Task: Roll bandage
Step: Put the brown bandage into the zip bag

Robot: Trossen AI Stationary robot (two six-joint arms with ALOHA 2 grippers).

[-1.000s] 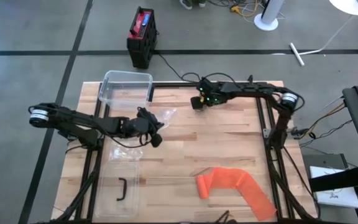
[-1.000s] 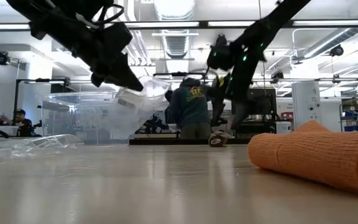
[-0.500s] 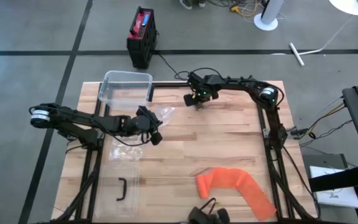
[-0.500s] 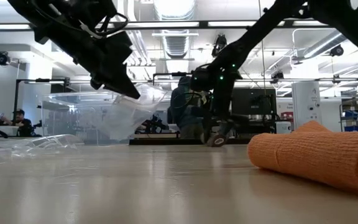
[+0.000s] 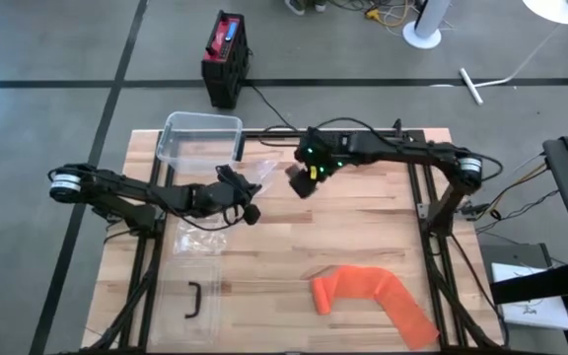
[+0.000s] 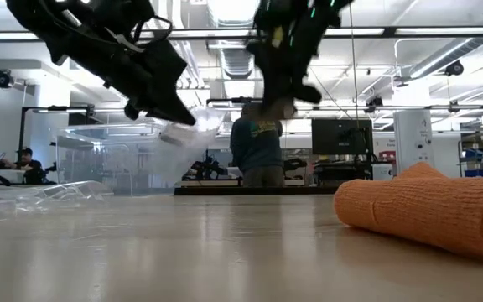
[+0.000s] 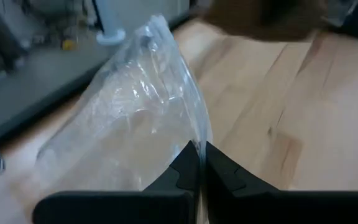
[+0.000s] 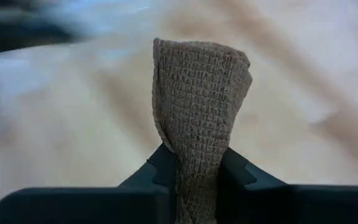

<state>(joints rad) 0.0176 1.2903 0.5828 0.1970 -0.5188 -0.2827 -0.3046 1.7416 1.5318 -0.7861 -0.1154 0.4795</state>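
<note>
The pale wooden worktop (image 5: 363, 232) stands on a grey concrete floor marked with dark lines, an open workshop behind. No writing is legible. The left tool (image 7: 199, 163) is pressed together on a clear plastic bag (image 7: 135, 118). The right tool (image 8: 194, 169) pinches a tan bandage (image 8: 199, 93) above the worktop's far side; an orange bandage (image 5: 373, 296) lies near the front edge.

Right arm: swings from the table's far edge toward the left arm, elbow now straighter.
Right gripper (image 5: 304, 180): closes from wide open onto a tan bandage roll (image 8: 199, 109) and lifts it.
Tan bandage roll: rises off the table's far edge, now in the air near the plastic bag (image 5: 254, 177).
Left gripper (image 5: 248, 210): shifts slightly toward the far side with the bag.
</note>
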